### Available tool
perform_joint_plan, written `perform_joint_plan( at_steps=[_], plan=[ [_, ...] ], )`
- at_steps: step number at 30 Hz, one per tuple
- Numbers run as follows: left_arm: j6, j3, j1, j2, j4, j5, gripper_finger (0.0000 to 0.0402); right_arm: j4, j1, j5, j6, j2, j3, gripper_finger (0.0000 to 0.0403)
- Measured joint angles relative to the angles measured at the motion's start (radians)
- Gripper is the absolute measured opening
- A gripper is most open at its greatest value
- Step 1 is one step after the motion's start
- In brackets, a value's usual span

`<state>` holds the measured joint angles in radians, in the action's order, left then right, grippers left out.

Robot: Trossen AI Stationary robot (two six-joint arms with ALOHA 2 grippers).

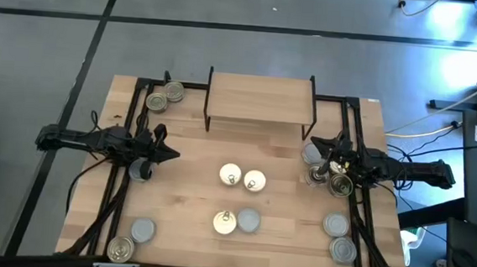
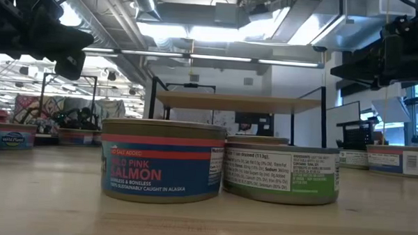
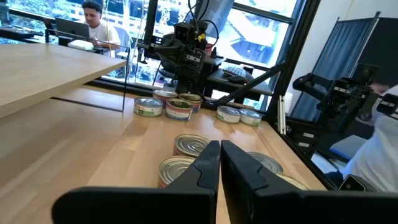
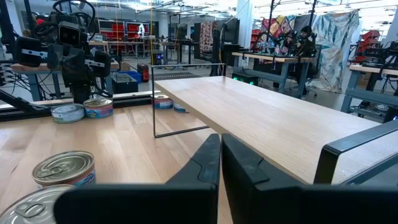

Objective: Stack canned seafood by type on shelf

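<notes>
From above, the small rectangular light-wood shelf (image 1: 260,99) on thin black metal legs stands at the far middle of the pale planked wooden surface (image 1: 194,168), its board bare. Four short round metal tins (image 1: 241,178) sit in the middle, two with gold-yellow tops (image 1: 230,175) behind, and a third gold one (image 1: 225,223) in front touching a silver-grey topped tin (image 1: 248,221). More tins lie at the edges: a pair at the far left corner (image 1: 164,96), a pair at the near left corner (image 1: 131,237), and two near the right edge (image 1: 339,236).

The left gripper (image 1: 170,153) hangs over the left side with its jaws pressed together, holding nothing; a grey tin (image 1: 140,170) lies just beside it. The right gripper (image 1: 315,141) hangs over the right side, its jaws likewise pressed together and empty, above a cluster of tins (image 1: 324,168) beside the shelf's right legs.

Only the low view reads the labels: a blue-and-red paper band marked pink salmon (image 2: 162,160) touches a white-and-green banded tin (image 2: 281,174), with the shelf (image 2: 237,102) raised behind them.

The left wrist view shows ridged pull-tab lids (image 3: 190,145) just beyond its dark fingers (image 3: 205,165), and a person (image 3: 94,22) seated at a laptop in the room. The right wrist view looks along the smooth shelf board (image 4: 261,121), level with its fingers (image 4: 208,162).
</notes>
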<state>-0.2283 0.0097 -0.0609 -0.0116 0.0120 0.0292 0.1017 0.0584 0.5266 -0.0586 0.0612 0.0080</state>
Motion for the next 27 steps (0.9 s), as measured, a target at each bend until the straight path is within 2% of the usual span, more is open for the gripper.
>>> perform_joint_plan(
  at_steps=[6, 13, 21, 27],
  plan=[
    [0.018, 0.000, 0.000, 0.000, 0.004, 0.027, 0.0010, 0.000, 0.000, 0.000, 0.000, 0.000, 0.000, 0.0017],
    [0.036, 0.000, 0.000, 0.000, 0.077, 0.150, 0.0010, 0.002, 0.000, 0.000, 0.000, 0.000, 0.000, 0.0017],
    [0.126, 0.000, 0.000, 0.000, 0.222, 0.158, 0.0010, 0.003, 0.000, -0.001, 0.000, 0.000, 0.000, 0.0017],
    [0.151, 0.000, 0.002, 0.000, 0.234, 0.165, 0.0010, 0.009, 0.000, -0.049, 0.007, 0.000, 0.000, 0.0017]
  ],
)
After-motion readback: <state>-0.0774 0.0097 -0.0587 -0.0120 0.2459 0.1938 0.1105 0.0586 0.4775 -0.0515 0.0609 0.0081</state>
